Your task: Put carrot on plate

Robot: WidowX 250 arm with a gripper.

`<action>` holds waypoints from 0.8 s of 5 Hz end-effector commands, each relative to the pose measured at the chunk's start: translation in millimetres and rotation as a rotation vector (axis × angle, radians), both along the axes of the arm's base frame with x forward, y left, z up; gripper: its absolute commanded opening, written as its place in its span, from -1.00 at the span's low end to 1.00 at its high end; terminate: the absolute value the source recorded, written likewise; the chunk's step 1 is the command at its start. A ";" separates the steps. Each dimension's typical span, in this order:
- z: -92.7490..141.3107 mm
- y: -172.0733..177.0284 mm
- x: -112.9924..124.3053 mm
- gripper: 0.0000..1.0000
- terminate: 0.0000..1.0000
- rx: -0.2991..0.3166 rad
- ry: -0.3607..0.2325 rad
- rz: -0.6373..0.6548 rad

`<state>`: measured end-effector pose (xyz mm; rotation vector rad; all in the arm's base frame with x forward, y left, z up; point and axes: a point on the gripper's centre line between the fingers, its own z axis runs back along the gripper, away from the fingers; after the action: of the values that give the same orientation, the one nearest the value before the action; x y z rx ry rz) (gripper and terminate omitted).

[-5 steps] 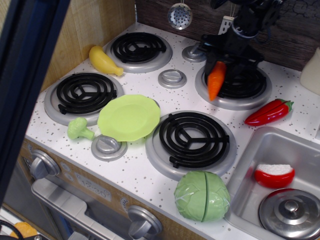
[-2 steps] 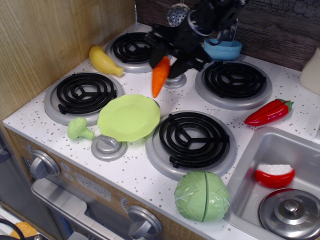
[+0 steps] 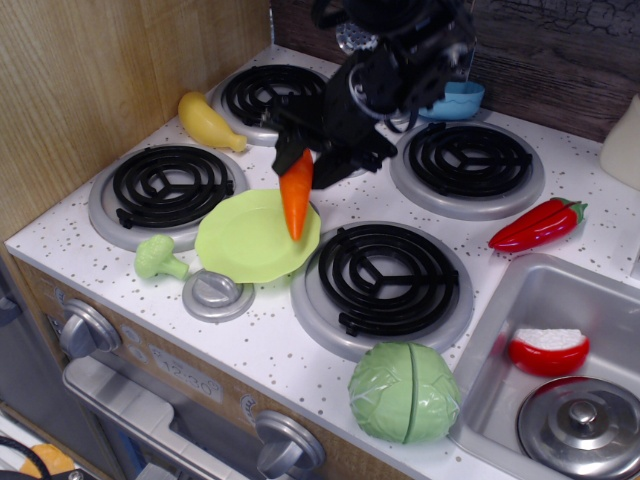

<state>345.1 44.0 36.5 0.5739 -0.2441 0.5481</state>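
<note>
A: What does the gripper (image 3: 300, 158) have?

B: Its black jaws are closed on the thick top end of the carrot (image 3: 296, 203), a smooth orange plastic cone that hangs point down from the fingers.

A: And where is that carrot against the plate?

B: The tapered tip sits over the right part of the plate (image 3: 245, 240), which lies directly below the gripper. The plate is a round, light lime-green plastic disc with a gently wavy rim. I cannot tell whether the tip touches its surface or hangs just above.

A: What surrounds the tool?

B: Left of it, a black coiled burner (image 3: 167, 188) in a grey metal-look ring. Below and to the right, another coiled burner (image 3: 383, 280). Far left of the gripper, a glossy yellow banana-like toy (image 3: 205, 121) lies beside the wooden wall.

A: Anything nearer the front?

B: A small knobbly green broccoli (image 3: 156, 258) lies left of the plate, and a round ribbed cabbage (image 3: 404, 392) with a seam down its middle sits at the counter's front edge. Well to the right of the arm lies a shiny red chili pepper (image 3: 537, 225), beside the steel sink (image 3: 505, 318).
</note>
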 end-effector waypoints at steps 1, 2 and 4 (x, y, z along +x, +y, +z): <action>12.2 3.9 -11.5 -1.00 -1.00 -0.035 -0.113 0.081; 12.3 0.7 -23.5 -1.00 -1.00 -0.014 -0.128 0.099; 19.0 -0.6 -33.7 1.00 -1.00 0.090 -0.143 0.064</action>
<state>306.5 41.9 38.6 0.6544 -0.3294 0.6019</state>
